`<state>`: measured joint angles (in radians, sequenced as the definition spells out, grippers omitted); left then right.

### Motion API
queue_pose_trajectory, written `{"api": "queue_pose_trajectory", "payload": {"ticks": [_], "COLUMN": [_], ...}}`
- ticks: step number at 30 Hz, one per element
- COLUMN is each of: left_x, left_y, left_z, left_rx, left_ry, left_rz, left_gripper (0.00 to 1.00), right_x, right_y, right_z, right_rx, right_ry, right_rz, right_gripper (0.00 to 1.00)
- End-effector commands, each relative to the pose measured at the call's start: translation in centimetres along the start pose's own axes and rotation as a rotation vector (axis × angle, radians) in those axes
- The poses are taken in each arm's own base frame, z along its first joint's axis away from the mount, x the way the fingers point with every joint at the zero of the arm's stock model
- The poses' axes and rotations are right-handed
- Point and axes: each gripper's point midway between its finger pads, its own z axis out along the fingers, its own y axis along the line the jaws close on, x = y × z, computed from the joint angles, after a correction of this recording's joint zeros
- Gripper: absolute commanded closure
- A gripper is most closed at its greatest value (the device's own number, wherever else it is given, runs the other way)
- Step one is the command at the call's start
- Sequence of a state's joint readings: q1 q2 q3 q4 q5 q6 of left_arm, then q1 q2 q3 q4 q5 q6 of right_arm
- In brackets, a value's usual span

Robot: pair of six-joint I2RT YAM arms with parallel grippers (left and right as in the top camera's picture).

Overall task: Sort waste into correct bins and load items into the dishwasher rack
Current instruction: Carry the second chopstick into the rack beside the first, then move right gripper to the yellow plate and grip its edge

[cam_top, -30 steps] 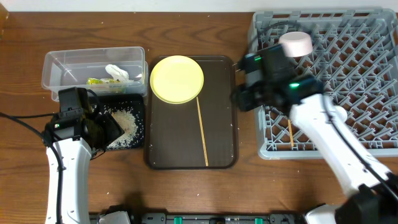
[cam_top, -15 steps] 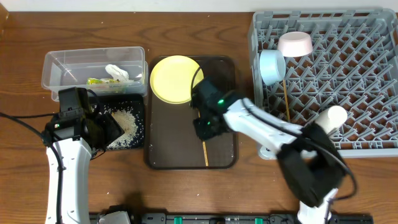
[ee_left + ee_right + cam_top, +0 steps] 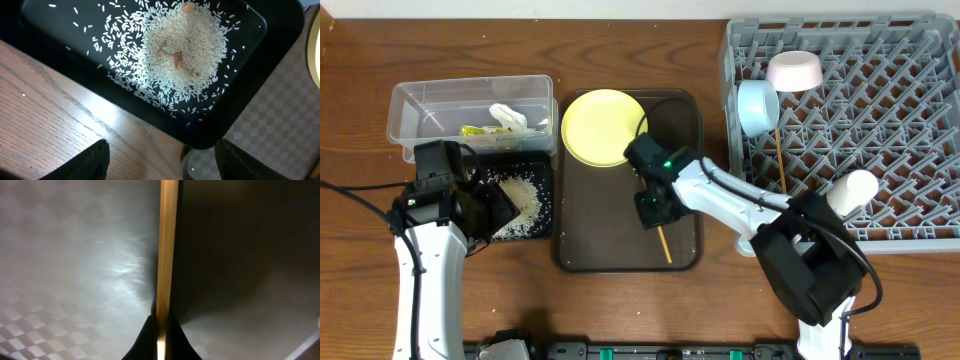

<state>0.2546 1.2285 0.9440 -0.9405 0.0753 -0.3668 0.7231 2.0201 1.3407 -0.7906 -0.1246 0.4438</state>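
Observation:
My right gripper (image 3: 653, 207) is low over the brown tray (image 3: 682, 130), shut on a wooden chopstick (image 3: 665, 247) whose free end slants toward the tray's front right. In the right wrist view the chopstick (image 3: 167, 245) runs straight out from between the closed fingertips (image 3: 161, 336). My left gripper (image 3: 492, 207) hangs open at the near edge of the black tray (image 3: 260, 75), which holds the rice (image 3: 180, 50); nothing lies between its fingers (image 3: 95, 162). The yellow plate (image 3: 604, 127) lies at the back of the brown tray.
The clear tub (image 3: 405, 100) behind the black tray holds the wrapper (image 3: 480, 131) and tissue (image 3: 507, 115). The grey rack (image 3: 900, 150) on the right carries a light blue bowl (image 3: 757, 107), a pale pink bowl (image 3: 794, 71), a pale cup (image 3: 855, 190) and another chopstick (image 3: 781, 165).
My right arm swung from the rack's left edge to the brown tray and closed on the chopstick, whose near end has swung right. The left arm has not moved.

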Motion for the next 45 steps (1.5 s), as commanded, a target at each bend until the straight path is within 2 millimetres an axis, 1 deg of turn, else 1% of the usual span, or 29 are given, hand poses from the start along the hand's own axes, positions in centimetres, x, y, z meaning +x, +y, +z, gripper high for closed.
{"api": "queue_pose_trajectory", "payload": {"ticks": [1,3,6,9,12,13,15,17,19,23,25,31,34,36,39,40,42,45], "left_x": [-0.1,-0.1,-0.1,-0.1,-0.1,-0.1,-0.1,-0.1,-0.1,-0.1,-0.1,-0.1,-0.1,-0.1,-0.1,-0.1,-0.1,-0.1], "left_y": [0.1,0.1,0.1,0.1,0.1,0.1,0.1,0.1,0.1,0.1,0.1,0.1,0.1,0.1,0.1,0.1,0.1,0.1], "left_z": [-0.1,-0.1,-0.1,-0.1,-0.1,-0.1,-0.1,-0.1,-0.1,-0.1,-0.1,-0.1,-0.1,-0.1,-0.1,-0.1,-0.1,-0.1], "left_rx": [-0.005,-0.005,-0.005,-0.005,-0.005,-0.005,-0.005,-0.005,-0.005,-0.005,-0.005,-0.005,-0.005,-0.005,-0.005,-0.005,-0.005,-0.005], "left_ry": [-0.003,-0.003,-0.003,-0.003,-0.003,-0.003,-0.003,-0.003,-0.003,-0.003,-0.003,-0.003,-0.003,-0.003,-0.003,-0.003,-0.003,-0.003], "left_rz": [-0.01,-0.01,-0.01,-0.01,-0.01,-0.01,-0.01,-0.01,-0.01,-0.01,-0.01,-0.01,-0.01,-0.01,-0.01,-0.01,-0.01,-0.01], "left_gripper": [0.3,0.3,0.3,0.3,0.3,0.3,0.3,0.3,0.3,0.3,0.3,0.3,0.3,0.3,0.3,0.3,0.3,0.3], "right_x": [-1.7,-2.6,-4.0,-4.6,-4.3,-4.1,-3.1,-2.1,-1.1,0.1,0.4,0.8,0.9,0.9,0.6,0.4,0.0,-1.0], "right_y": [-4.0,-4.8,-6.2,-8.1,-10.6,-11.6,-14.1,-16.4,-18.0,-20.1,-20.7,-21.7,-21.9,-22.0,-22.0,-22.0,-21.9,-21.6], "right_z": [-1.9,-4.1,-8.6,-12.8,-15.9,-16.5,-17.4,-17.5,-17.2,-16.1,-15.3,-13.1,-12.2,-12.1,-12.3,-12.4,-13.1,-14.9], "right_rx": [0.063,0.046,0.02,0.013,0.03,0.045,0.109,0.166,0.192,0.212,0.217,0.232,0.237,0.237,0.237,0.237,0.237,0.225], "right_ry": [-0.055,-0.108,-0.217,-0.313,-0.371,-0.378,-0.371,-0.338,-0.293,-0.224,-0.199,-0.127,-0.098,-0.093,-0.111,-0.12,-0.142,-0.205], "right_rz": [0.08,0.089,0.092,0.09,0.113,0.127,0.181,0.225,0.229,0.236,0.246,0.257,0.243,0.243,0.243,0.242,0.241,0.237], "right_gripper": [0.99,0.99,0.99,0.99,0.99,0.99,0.99,0.99,0.99,0.99,0.99,0.99,0.98,0.92,0.81,0.79,0.77,0.75]}}
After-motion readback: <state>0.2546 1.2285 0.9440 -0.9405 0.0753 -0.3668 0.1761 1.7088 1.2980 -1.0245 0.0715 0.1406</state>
